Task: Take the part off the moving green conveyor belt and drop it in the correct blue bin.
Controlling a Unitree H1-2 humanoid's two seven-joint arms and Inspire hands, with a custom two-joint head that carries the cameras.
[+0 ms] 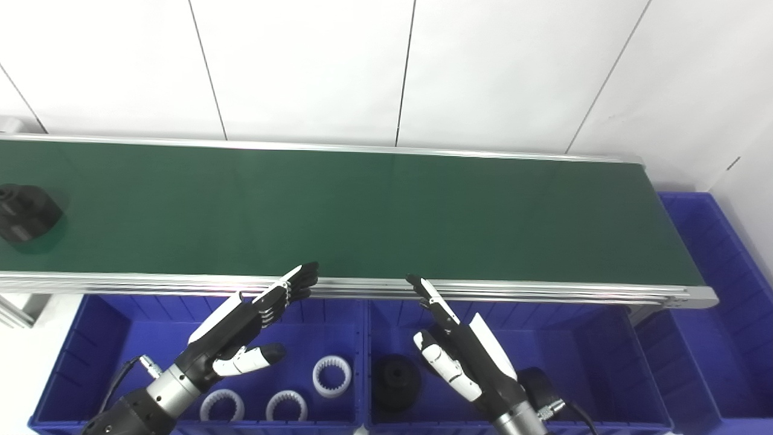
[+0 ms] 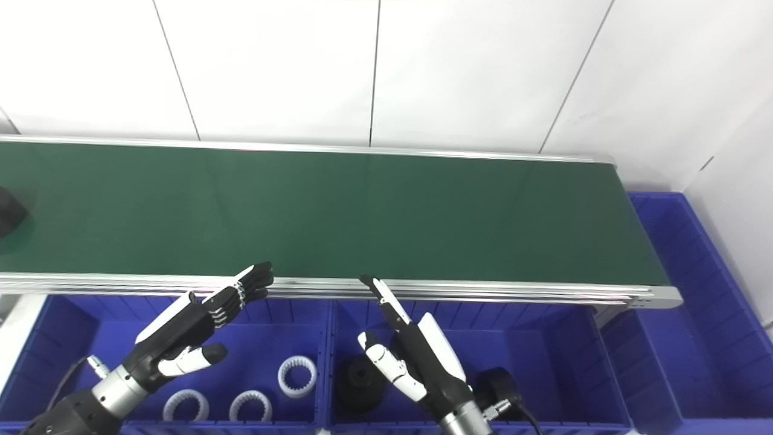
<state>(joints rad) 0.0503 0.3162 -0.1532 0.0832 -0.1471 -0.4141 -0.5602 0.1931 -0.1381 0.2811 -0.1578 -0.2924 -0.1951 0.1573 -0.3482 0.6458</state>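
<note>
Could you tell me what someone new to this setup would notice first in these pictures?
Most likely the long green belt running across the middle, nearly bare except for a black part at its far left end. Next, the left hand and right hand, both open and holding nothing, raised near the belt's front rail over the blue bins. White rings lie in the left bin, black parts in the middle one.
</note>
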